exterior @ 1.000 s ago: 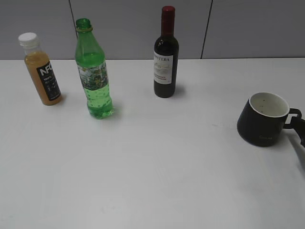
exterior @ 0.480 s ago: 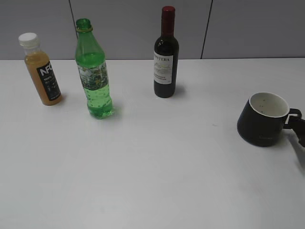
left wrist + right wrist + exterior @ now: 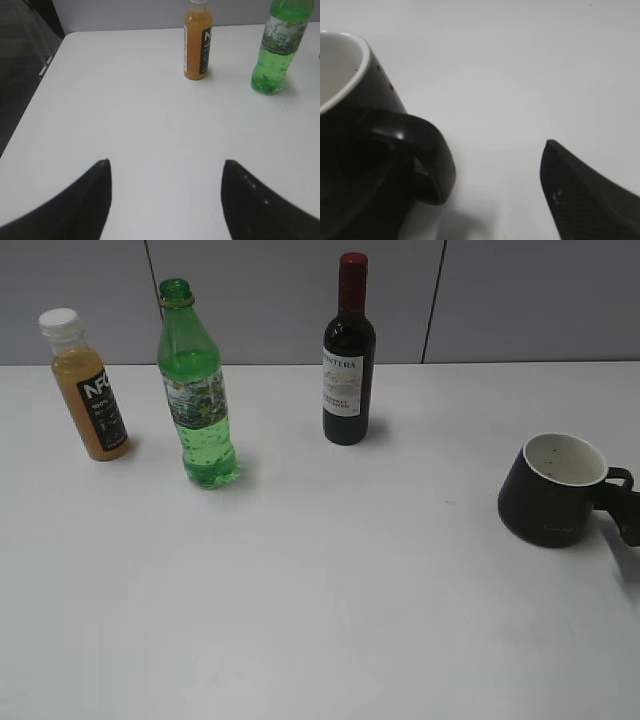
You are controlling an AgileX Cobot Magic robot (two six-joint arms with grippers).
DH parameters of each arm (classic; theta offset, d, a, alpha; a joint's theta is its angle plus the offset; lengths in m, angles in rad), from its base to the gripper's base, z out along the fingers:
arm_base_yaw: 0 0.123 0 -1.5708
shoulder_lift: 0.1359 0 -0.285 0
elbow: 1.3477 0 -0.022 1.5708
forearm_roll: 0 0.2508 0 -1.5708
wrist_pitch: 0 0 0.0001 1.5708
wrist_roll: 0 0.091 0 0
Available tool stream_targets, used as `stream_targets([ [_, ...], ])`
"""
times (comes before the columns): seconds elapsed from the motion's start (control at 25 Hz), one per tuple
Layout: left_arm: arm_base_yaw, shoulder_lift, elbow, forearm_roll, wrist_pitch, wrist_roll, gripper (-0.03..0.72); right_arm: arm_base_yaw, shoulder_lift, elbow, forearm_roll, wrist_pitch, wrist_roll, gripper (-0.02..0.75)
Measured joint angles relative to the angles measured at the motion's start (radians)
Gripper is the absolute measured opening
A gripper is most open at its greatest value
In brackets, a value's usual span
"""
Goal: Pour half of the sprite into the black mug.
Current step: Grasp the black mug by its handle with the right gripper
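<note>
1. Counter (image 3: 320, 600) surface is showing plain white and matte, stretching across the whole exterior view; a grey panelled wall (image 3: 500, 300) is standing behind it with thin vertical seams.
2. Three bottles are standing upright along the far side: one orange juice bottle (image 3: 88, 385) with a white cap at the left, one green sprite (image 3: 197, 390) just to its right with no cap on its neck, and one dark wine bottle (image 3: 348, 352) with a red top near the middle.
3. One black mug (image 3: 553, 490), white inside, is sitting upright near the right edge, well apart from the bottles, its handle pointing right.
4. Left tool (image 3: 165, 195) is hovering over bare counter near the left edge with its two dark fingers standing wide apart, gripping nothing; the juice bottle and sprite are showing well ahead of it.
5. Right tool (image 3: 470, 200) is sitting close to the mug handle (image 3: 415, 155), with one finger (image 3: 580, 195) showing to the right of the handle, not touching it; its jaws are standing wide and clamping nothing.
</note>
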Motion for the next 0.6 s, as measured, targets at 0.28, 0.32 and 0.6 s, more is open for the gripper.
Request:
stream_targets([
  [0.28, 0.000, 0.000, 0.000, 0.000, 0.000, 0.000, 0.521, 0.028, 0.012, -0.049, 0.013, 0.000, 0.003, 0.592],
  [0.32, 0.000, 0.000, 0.000, 0.000, 0.000, 0.000, 0.521, 0.033, 0.020, -0.058, 0.015, 0.000, 0.003, 0.592],
  [0.6, 0.000, 0.000, 0.000, 0.000, 0.000, 0.000, 0.521, 0.067, 0.078, -0.096, 0.036, -0.006, 0.006, 0.592],
])
